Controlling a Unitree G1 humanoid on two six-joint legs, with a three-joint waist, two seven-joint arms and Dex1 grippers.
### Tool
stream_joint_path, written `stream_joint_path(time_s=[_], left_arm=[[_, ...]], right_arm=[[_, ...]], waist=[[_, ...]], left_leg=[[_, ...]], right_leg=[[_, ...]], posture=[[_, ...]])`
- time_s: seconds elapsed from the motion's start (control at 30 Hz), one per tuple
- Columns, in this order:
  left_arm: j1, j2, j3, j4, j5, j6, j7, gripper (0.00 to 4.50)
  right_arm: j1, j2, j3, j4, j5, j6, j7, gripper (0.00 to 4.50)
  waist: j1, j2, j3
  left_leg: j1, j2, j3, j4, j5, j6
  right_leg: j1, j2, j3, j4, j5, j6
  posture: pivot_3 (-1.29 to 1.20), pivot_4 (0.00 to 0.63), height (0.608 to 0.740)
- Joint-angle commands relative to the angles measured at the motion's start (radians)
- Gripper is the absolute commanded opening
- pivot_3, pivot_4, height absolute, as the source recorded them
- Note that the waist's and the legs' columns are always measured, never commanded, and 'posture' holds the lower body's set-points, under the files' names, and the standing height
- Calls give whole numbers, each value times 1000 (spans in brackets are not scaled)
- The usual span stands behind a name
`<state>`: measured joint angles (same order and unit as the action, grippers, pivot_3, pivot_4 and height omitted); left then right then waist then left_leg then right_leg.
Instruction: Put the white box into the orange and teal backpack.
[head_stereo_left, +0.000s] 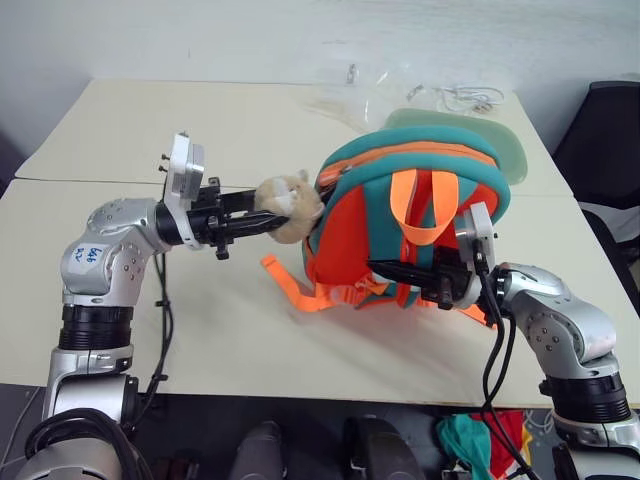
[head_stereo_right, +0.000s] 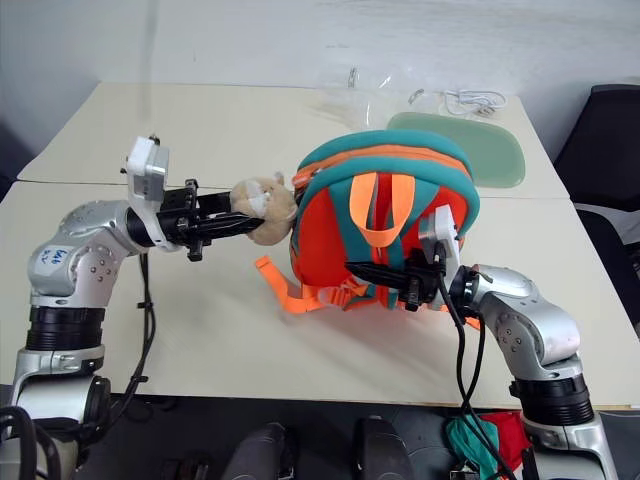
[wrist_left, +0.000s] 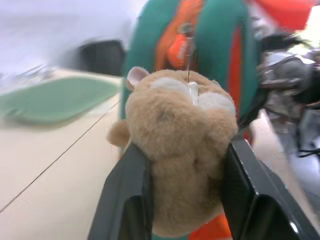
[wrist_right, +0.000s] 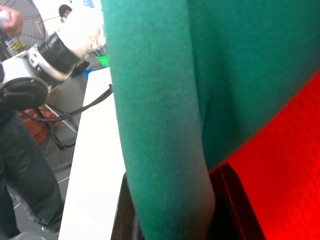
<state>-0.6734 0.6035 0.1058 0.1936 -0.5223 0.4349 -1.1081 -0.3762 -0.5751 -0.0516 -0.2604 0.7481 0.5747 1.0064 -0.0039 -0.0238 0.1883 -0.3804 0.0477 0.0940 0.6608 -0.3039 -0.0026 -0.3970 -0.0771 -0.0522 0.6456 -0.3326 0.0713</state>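
So the orange and teal backpack (head_stereo_left: 405, 225) is standing upright around the middle of the counter (head_stereo_left: 120, 130), leaning a bit toward the right, with its orange handle loop facing the near side and orange webbing straps (head_stereo_left: 300, 290) spilling out on the counter at its near-left foot. The left gripper (head_stereo_left: 262, 214) comes in level from the left and its two black fingers (wrist_left: 130, 195) are clamped on the tan plush toy (wrist_left: 180, 150) that hangs off the left side of the bag; in the left wrist view the toy is squeezed right between them. The right gripper (head_stereo_left: 395, 270) reaches in from the right along the near face of the bag, fingers pinched shut on a teal strap (wrist_right: 160, 150) low on the pack. Behind the bag, on the far right of the counter, there's a pale green flat pad (head_stereo_right: 480, 150), and past that some clear plastic wrap and a white cable (head_stereo_right: 470, 100). Can't spot the white box anywhere in these shots.
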Motion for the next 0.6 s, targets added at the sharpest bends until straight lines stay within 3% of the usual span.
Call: stream_joint_path(time_s=[0.03,0.3,0.47,0.53,0.57,0.6], left_arm=[[6,-4,-13,61,84,-28,94,1074],[103,58,-185,0,146,-7,-60,1015],[134,41,-167,-33,124,-12,-33,1015],[154,46,-137,-48,126,-36,-9,1652],[173,66,-115,-58,120,-49,-17,1886],[192,90,-88,-65,107,-57,-32,2249]], right_arm=[[14,7,-36,-31,11,-22,-15,17],[43,20,-47,-49,11,-38,-49,17],[58,36,-61,-43,-3,-50,-100,17],[67,21,-62,-42,-21,-58,-101,17],[81,-6,-63,-49,-30,-64,-73,735],[97,-29,-74,-58,-35,-74,-51,1032]], waist=[[1,0,0],[-2,0,0],[1,0,0],[1,0,0],[1,0,0],[0,0,0]], left_leg=[[0,0,0,0,0,0],[0,0,0,0,0,0],[0,0,0,0,0,0],[0,0,0,0,-1,1],[0,0,0,0,-1,1],[0,0,0,0,-1,1]], right_leg=[[0,0,0,0,0,0],[0,0,0,0,0,0],[1,-1,0,0,0,0],[1,-1,0,0,0,0],[1,-1,0,0,0,0],[1,-1,0,0,0,0]], posture=[[0,150,740],[0,150,740],[0,150,740],[0,150,740],[0,150,740],[0,150,740]])
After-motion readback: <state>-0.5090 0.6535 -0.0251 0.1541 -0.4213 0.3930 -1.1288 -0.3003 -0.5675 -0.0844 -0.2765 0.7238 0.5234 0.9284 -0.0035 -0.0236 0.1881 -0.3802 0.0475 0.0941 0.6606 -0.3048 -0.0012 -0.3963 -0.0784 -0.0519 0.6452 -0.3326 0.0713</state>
